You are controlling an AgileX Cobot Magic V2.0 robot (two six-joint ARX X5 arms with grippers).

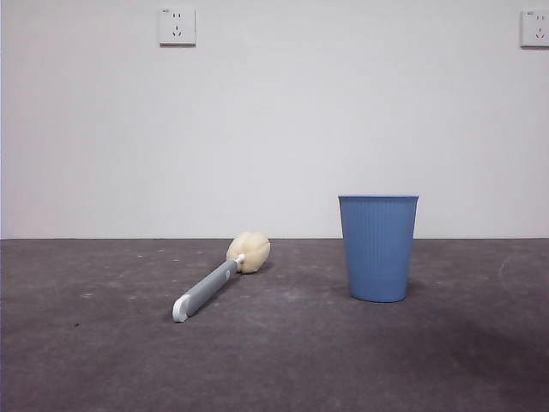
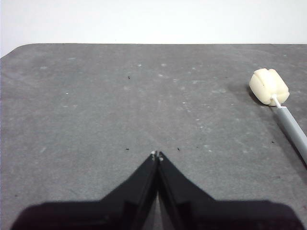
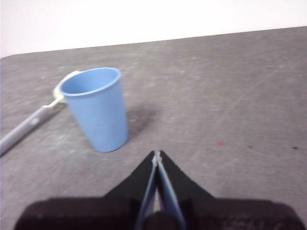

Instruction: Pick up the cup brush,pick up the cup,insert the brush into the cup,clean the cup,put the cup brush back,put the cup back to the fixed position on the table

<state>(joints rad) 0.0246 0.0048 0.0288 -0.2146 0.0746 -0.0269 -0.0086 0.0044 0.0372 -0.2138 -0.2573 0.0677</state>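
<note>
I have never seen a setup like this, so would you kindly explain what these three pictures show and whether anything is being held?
It is a two-armed robot at a table. One picture looks level across the table from a low front camera; the other two come from cameras on each wrist. The black wedges are the left gripper and right gripper, both with jaws shut and holding nothing. On the table lie a cup brush and, apart from it, an upright blue cup.

Cut off and hidden parts

In the left wrist view the cup brush runs out at the four o'clock edge, its white tip unseen; in the blurred right wrist view the cup hides most of its sponge head.
</note>
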